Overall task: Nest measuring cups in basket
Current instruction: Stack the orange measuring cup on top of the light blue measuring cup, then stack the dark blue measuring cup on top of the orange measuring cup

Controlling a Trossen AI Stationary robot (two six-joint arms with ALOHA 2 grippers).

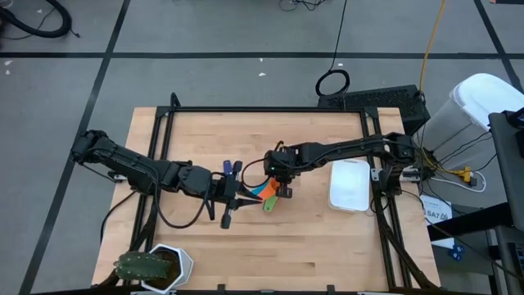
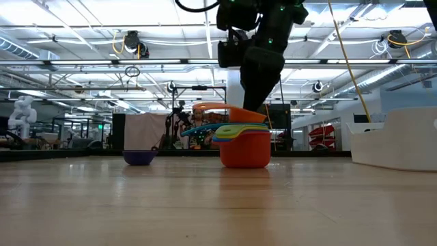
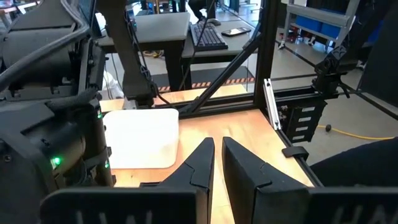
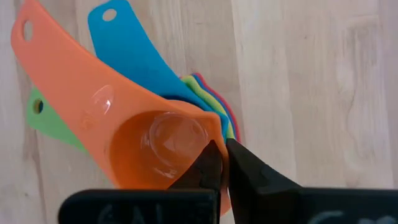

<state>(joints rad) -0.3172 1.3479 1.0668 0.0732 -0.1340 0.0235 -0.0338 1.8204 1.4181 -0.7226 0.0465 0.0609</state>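
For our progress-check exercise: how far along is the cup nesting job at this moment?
Done: several cups are stacked in the red cup, orange cup on top. In hand: the right claw is shut on the orange cup's rim; the left claw waits nearby. Left: a dark blue cup sits apart, and the stack is outside the white basket.

This is a robotics lab set in a big open industrial hall. The pale wooden worktop (image 1: pixel 311 246) sits inside a black metal frame (image 1: pixel 270 109) on a grey floor marked off with dark tape lines (image 1: pixel 115 41). Loose black cables (image 1: pixel 333 82) and a yellow cord (image 1: pixel 431 41) trail across that floor. Beyond the worktop, rows of bright ceiling strip lights (image 2: pixel 89 34) and overhead pipework run far back, a white humanoid robot (image 2: pixel 22 116) stands at the far side, and a desk nearby carries a black computer keyboard (image 3: pixel 208 35).
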